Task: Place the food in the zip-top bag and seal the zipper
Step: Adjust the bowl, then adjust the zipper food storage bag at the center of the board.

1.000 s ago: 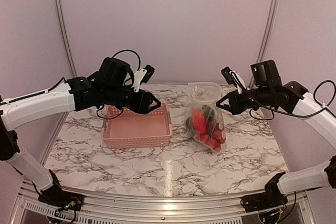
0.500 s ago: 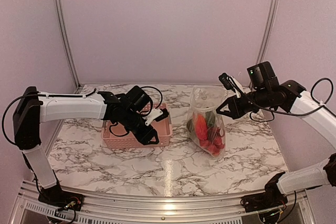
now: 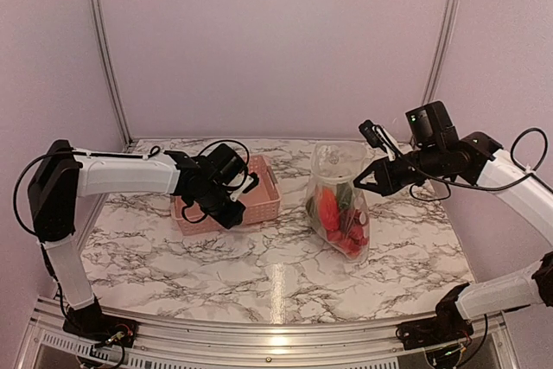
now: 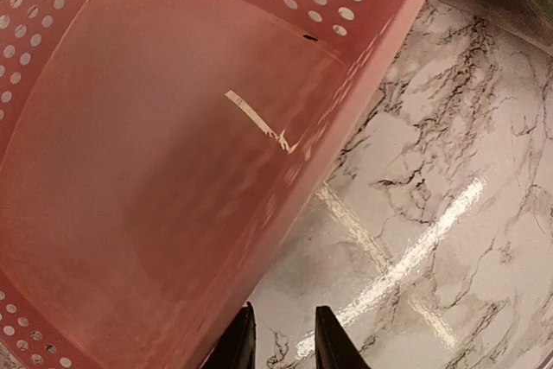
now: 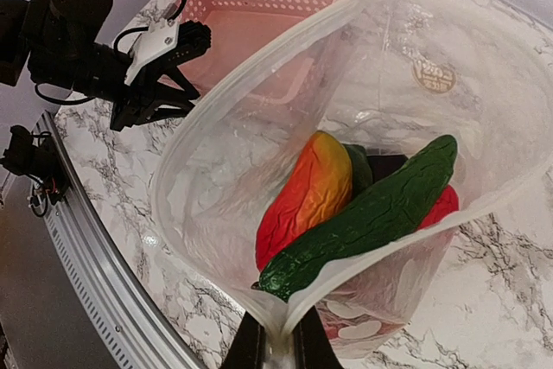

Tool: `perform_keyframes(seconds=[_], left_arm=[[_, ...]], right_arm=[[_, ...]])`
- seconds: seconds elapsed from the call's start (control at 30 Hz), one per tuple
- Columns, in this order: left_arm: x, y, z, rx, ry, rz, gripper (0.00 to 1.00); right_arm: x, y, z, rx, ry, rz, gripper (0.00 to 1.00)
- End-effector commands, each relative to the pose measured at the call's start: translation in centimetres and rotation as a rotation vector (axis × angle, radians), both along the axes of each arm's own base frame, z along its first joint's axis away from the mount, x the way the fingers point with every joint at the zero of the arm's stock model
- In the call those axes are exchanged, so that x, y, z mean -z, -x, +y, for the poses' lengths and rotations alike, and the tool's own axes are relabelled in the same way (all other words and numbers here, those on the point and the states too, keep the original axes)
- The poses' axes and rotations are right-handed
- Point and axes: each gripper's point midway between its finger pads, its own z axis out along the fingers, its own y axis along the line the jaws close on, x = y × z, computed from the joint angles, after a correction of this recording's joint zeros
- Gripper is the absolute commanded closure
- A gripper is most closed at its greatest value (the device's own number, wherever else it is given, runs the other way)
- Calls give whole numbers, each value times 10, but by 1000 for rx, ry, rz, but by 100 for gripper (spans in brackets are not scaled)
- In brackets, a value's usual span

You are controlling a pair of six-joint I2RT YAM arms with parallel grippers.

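— Marble tabletop (image 3: 285, 278) nearest us, white with grey veins. What's the left arm up to?

— The left gripper (image 4: 282, 345) is down low at the near side of the pink basket (image 4: 173, 170). In its wrist view the two fingertips sit close, with a small gap between them, and only marble shows in that gap. One fingertip is just beside the outside of the basket wall. I can't tell whether it touches.

— Anything in the basket?

— Just a streak of light on its floor.

— And the food?

— The food (image 5: 304, 196) is in the zip-top bag (image 3: 339, 205). The bag stands on the table to the right of the basket, apart from it. I can make out a red-and-orange piece, a long green piece (image 5: 371, 213) lying beside it, something dark behind, and more red low down.

— Is it closed?

— No. The zipper (image 5: 259, 60) gapes in a wide oval, and the mouth faces up.

— Who's holding it?

— The right gripper (image 5: 278, 345), a bit farther back and higher. Its fingers are pinched together on the bag's rim at the right end of the mouth, with the plastic caught between them.

— Behind that?

— A plain lilac back wall (image 3: 276, 41) and two metal posts (image 3: 104, 49).
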Motion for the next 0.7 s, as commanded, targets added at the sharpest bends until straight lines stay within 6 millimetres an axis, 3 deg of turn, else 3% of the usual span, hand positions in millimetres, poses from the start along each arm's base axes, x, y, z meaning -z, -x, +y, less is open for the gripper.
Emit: perform_keyframes(seconds=[0.0,0.13,0.3,0.5,0.6,0.67], left_arm=[[3,-35,47,-279,18,-20,75],[-9,-65,52,-354,146,-36,73],[-49,-78,-1,-246,300,-13,67],[-136,-76,-48,-230,556,-76,57],[-159,-75,-66,-198,645,-70,52],[-164,-73,-79,-177,696,-21,50]], right_arm=[[-14,-2,12,-29,-42,-24,98],[-11,1,15,-43,-43,-12,98],[-10,14,22,-97,-43,8,98],[-12,34,28,-163,-37,32,98],[-18,44,30,-190,-49,40,98],[-22,48,29,-198,-55,44,98]])
